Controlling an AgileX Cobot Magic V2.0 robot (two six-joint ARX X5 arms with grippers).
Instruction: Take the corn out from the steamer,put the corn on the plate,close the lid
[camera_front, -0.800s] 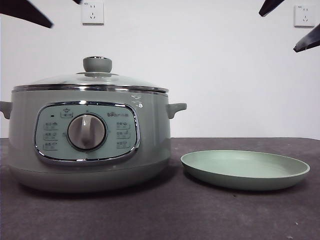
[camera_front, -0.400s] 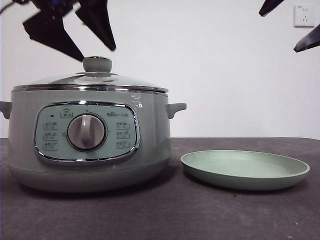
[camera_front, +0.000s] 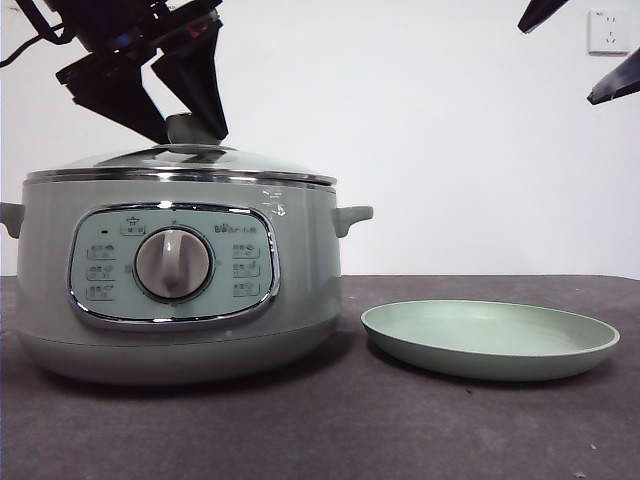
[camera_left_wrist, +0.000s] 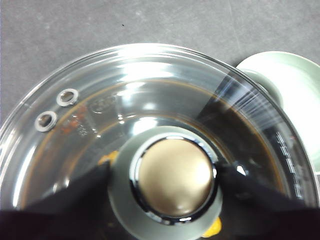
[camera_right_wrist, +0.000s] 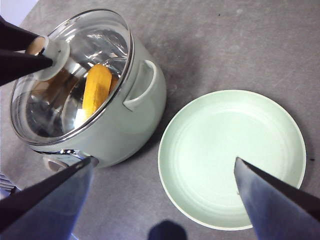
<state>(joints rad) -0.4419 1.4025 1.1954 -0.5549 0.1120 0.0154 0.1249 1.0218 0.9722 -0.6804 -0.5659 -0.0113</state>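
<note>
So the left tool (camera_left_wrist: 165, 175) is down over the lid (camera_front: 180, 160), jaws partly open and closing on either side of the knob (camera_left_wrist: 172, 177) and not touching it as far as I can tell from the wrist view. The lid's sitting on the steamer (camera_front: 175, 290), and the corn (camera_right_wrist: 97, 87) is inside, lying under the glass. The plate (camera_right_wrist: 200, 155) sits bare on the bench (camera_front: 400, 430) just beside the pot. The right tool (camera_right_wrist: 165, 190) hangs high above the plate, jaws wide apart, just waiting.

What I'd worry about: that knob is round and smooth with a shiny cap, so if the jaws close too high they could pinch the dome and slide off. An off-centre grab might tilt the lid on the lift, and a heavy glass lid swinging on a small knob could twist loose or clip the steamer rim. Also, wherever the lid goes, it shouldn't land on the plate, since the corn needs that spot.
</note>
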